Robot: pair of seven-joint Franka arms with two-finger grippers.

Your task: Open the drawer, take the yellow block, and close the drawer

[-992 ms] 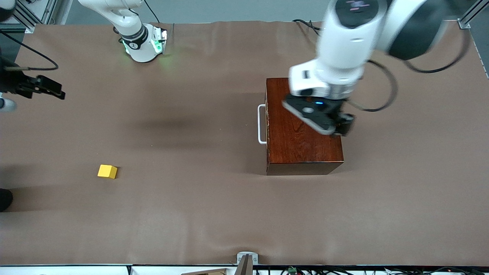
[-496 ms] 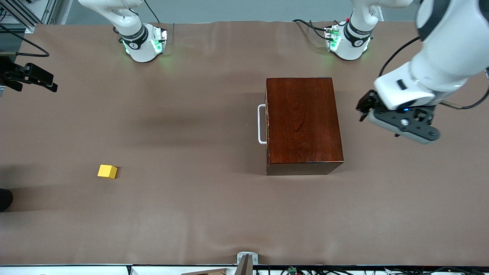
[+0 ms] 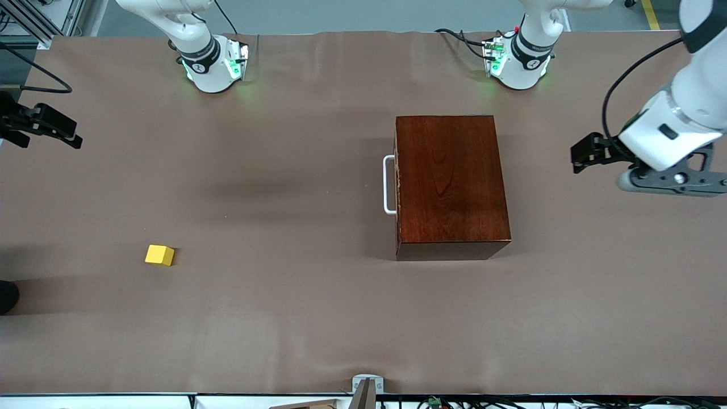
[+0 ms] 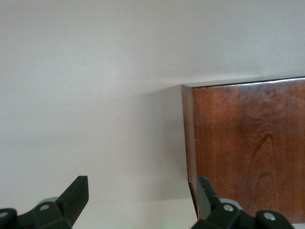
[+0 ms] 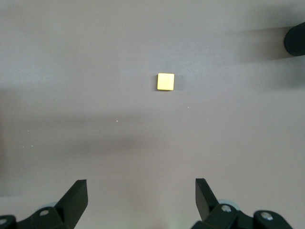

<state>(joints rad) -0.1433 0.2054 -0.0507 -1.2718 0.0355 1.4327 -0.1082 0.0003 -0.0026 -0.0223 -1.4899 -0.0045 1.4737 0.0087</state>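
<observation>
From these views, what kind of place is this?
Likely a robotics lab bench: two bolted white arm bases, a brown cloth-covered table, aluminium framing at its corner.

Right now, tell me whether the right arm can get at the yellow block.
Probably yes. The right end effector is open above bare table, and the block sits alone in the open with nothing in the way.

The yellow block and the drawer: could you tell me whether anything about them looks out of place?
Nothing stands out. The drawer sits shut in its box, and the yellow block rests flat on the table toward the right arm's end.
</observation>
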